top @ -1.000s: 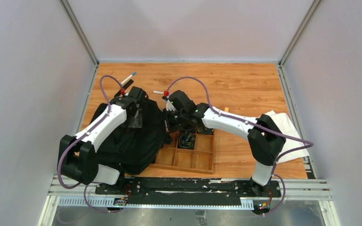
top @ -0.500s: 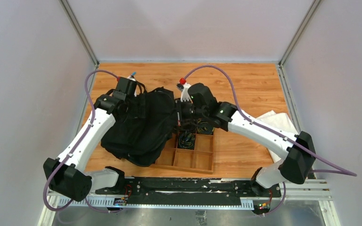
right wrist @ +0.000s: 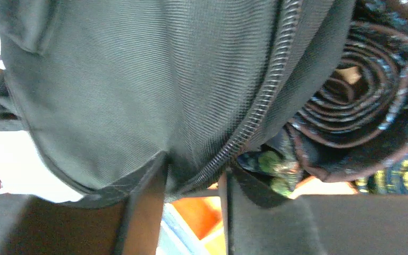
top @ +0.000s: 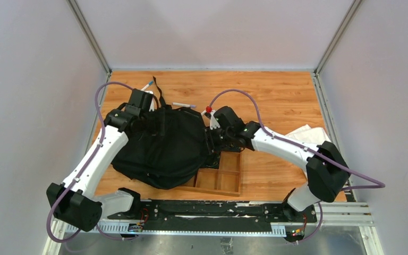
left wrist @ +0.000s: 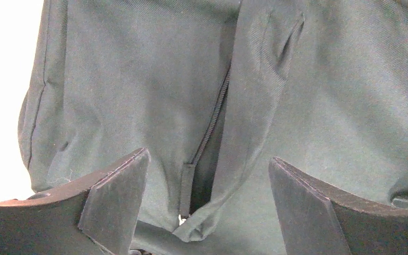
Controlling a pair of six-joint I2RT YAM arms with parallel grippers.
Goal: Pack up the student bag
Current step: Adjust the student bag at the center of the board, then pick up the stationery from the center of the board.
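Left to right. The left hand hovers at the upper left of the student bag, its fingers spread wide over a zipper and clamping nothing. The bag lies slumped left of centre on the bench, overlapping the wooden tray. The right hand meets the bag's right edge, jaws slightly parted at the zipped seam; we cannot tell whether it grips.
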